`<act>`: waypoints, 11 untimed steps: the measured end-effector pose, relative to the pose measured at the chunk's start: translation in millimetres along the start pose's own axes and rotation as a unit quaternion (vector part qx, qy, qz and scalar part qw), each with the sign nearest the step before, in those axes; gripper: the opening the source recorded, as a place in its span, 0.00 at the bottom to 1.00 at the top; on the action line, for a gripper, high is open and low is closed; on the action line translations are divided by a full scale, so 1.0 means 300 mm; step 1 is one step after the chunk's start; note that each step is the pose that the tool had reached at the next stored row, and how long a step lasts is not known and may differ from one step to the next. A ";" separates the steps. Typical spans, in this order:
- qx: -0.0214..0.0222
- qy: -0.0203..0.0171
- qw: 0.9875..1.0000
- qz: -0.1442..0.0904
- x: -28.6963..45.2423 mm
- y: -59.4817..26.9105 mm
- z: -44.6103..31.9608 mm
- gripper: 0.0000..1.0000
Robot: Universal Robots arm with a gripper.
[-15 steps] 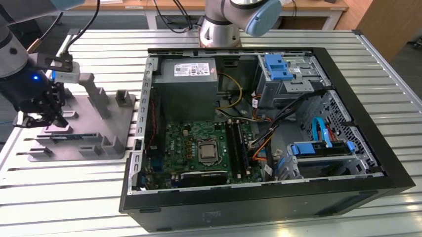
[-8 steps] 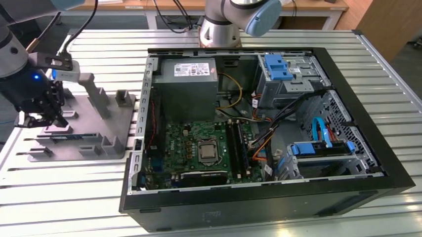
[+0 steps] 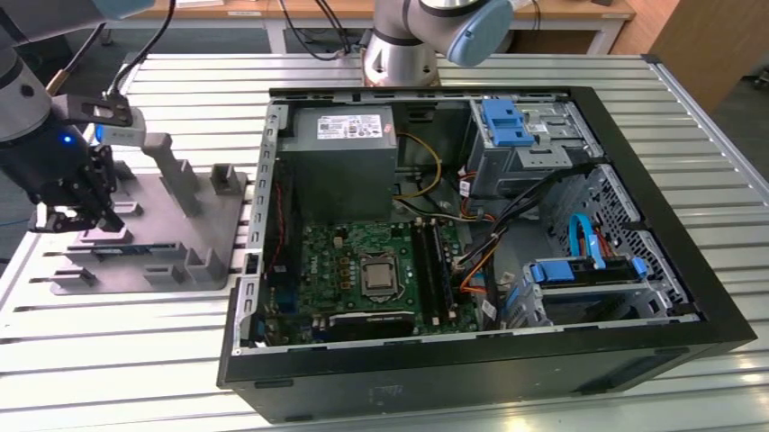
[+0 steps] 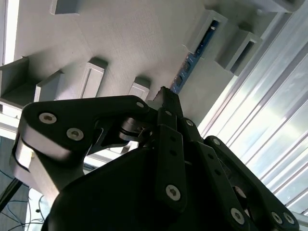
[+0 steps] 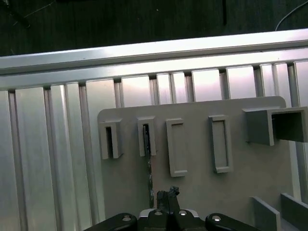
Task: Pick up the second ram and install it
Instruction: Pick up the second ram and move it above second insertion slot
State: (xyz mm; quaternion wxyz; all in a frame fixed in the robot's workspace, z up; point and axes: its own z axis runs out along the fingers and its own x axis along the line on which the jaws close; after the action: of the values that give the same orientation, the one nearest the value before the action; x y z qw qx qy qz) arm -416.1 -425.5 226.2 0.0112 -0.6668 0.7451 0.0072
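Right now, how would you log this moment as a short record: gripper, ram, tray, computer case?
gripper: shut, low over the grey tray
second ram: on edge in the tray's slots, one end close to the gripper tips; contact cannot be told
motherboard: inside the open case, to the exterior view's right of the tray
task state: ram not yet lifted

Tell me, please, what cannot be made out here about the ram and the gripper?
Second wrist view: the gripper hides the closest end of the second ram, so contact cannot be judged.
First wrist view: the ram shows edge-on, so its chips and label are hidden.
Exterior view: the slots of the motherboard are too small to tell which are filled, and the gripper covers part of the grey tray.
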 end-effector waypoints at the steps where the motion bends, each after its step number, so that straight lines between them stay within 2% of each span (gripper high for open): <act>1: 0.000 0.000 1.000 -0.003 0.000 0.000 0.000 0.10; 11: -0.001 0.000 0.999 -0.037 0.000 0.000 0.000 0.10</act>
State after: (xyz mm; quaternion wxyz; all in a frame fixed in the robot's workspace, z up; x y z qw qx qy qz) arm -416.1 -425.5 226.1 0.0109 -0.6938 0.7201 0.0075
